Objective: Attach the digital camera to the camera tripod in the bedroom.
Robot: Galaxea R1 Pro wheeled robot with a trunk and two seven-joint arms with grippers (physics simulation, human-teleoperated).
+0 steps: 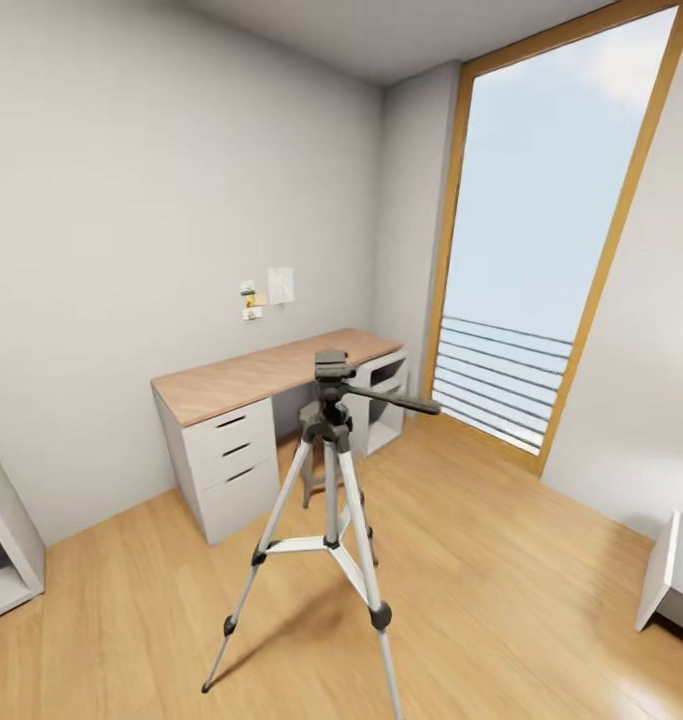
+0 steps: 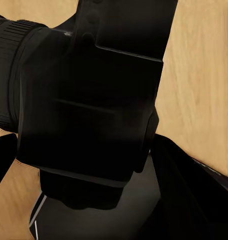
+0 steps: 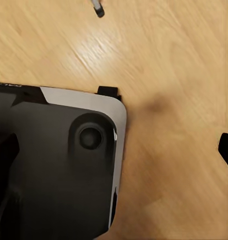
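The left end effector (image 2: 93,165) sits very close to the left wrist camera and is pinching the digital camera (image 2: 88,105), a black boxy body whose ribbed lens barrel sticks out to one side; the dark finger parts blend with the camera, so the exact line of the jaws is hard to make out. Behind it there is light wood plank floor (image 2: 204,75) and a dark piece of the robot's own body.

In the right wrist view, a thin dark sliver at one edge may be a fingertip of the right end effector, and I cannot tell whether it is spread or pressed together. That view looks down on the robot's dark base (image 3: 53,170) with a pale grey rim and a round recessed fitting, resting on the plank floor. One black-tipped tripod foot (image 3: 97,9) touches the floor well apart from the base.

From the head view, the camera tripod (image 1: 331,470) stands upright on the floor in the middle of the bedroom, its three silver-grey legs spread, its black head bare on top and its pan handle (image 1: 396,400) pointing towards the window side. Just behind it is a stool (image 1: 311,470), partly hidden by the legs, pushed up to the wood-topped white counter (image 1: 246,380) with three drawers. Small notes (image 1: 266,292) are stuck on the pale grey wall above the counter. A tall wood-framed window (image 1: 551,230) with a rail across its lower part fills the right corner. White shelves (image 1: 6,560) show at the left edge, and a white piece of furniture (image 1: 676,575) at the right edge
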